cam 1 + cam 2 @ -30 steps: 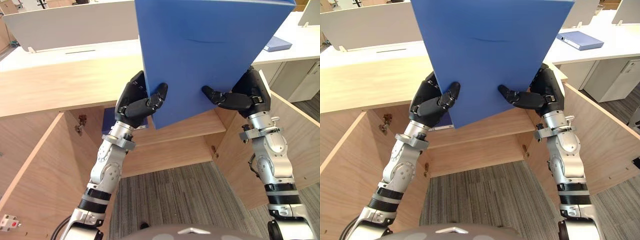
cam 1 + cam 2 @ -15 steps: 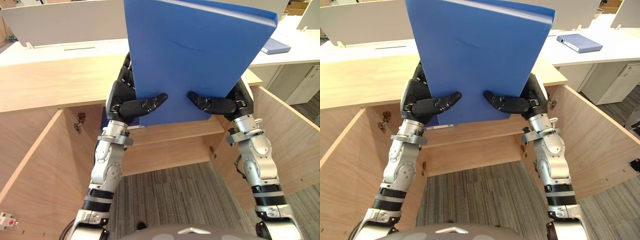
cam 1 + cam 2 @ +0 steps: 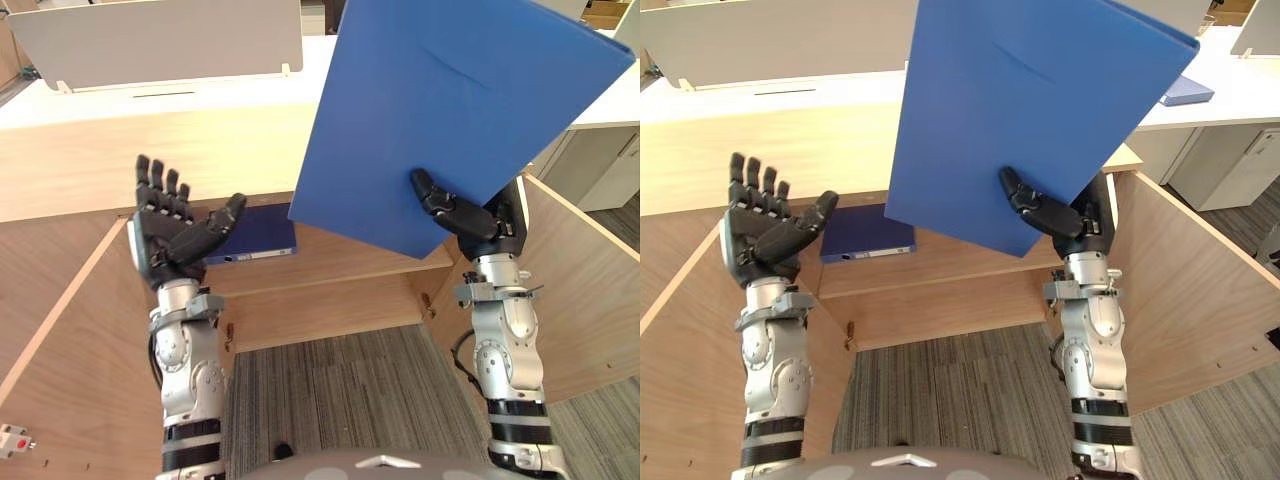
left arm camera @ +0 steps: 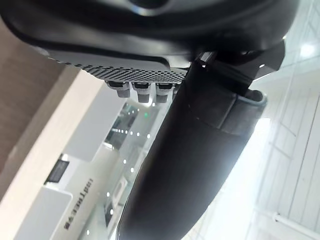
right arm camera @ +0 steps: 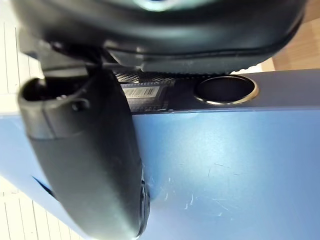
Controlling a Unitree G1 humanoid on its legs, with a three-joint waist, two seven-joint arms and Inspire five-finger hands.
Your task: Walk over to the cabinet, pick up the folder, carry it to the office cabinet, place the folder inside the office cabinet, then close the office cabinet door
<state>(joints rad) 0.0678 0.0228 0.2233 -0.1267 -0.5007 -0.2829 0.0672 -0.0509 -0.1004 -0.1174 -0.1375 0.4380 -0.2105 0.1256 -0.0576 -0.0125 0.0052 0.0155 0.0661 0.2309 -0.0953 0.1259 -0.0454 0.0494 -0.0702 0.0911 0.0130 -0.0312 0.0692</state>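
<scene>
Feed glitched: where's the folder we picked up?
The folder is right of centre in the eye views, pinched by the right hand above the open cabinet.

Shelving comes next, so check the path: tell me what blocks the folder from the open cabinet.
Nothing visible blocks it. The folder, pinched in the right hand, hangs over the open cabinet. A dark binder lies at the left of the shelf; its right part looks free. The left hand is open, aside.

Smooth matt folder; wood-grain office cabinet.

Three folders — two hands
</scene>
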